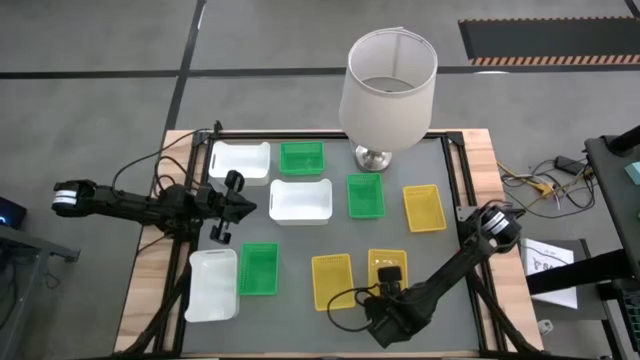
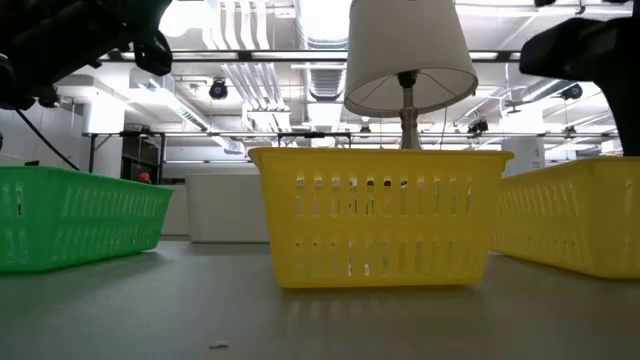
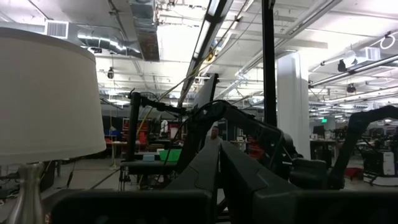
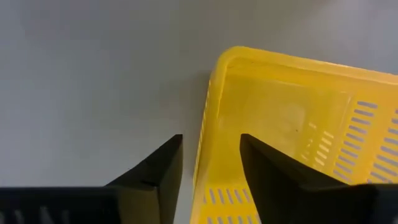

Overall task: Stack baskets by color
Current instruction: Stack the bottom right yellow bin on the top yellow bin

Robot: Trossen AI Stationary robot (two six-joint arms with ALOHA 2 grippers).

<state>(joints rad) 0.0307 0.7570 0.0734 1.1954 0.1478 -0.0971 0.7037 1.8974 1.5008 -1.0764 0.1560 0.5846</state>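
we see a grey table top (image 1: 450,190) in an industrial hall: three white (image 1: 300,200), three green (image 1: 365,195), three yellow slotted plastic baskets (image 1: 424,207). the left gripper (image 1: 228,205) is clenched empty; the right gripper (image 4: 210,162) straddles a yellow rim, fingers spread.

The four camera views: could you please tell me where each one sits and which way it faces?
High view: overhead, looking straight down on nine baskets, the lamp and both arms.
Low view: at tabletop height, facing a yellow basket; arms dark at top corners.
Left wrist view: level, facing the room; left gripper shut.
Right wrist view: facing down; right gripper open astride a yellow basket wall.
Shared: high and low views both show the lamp.
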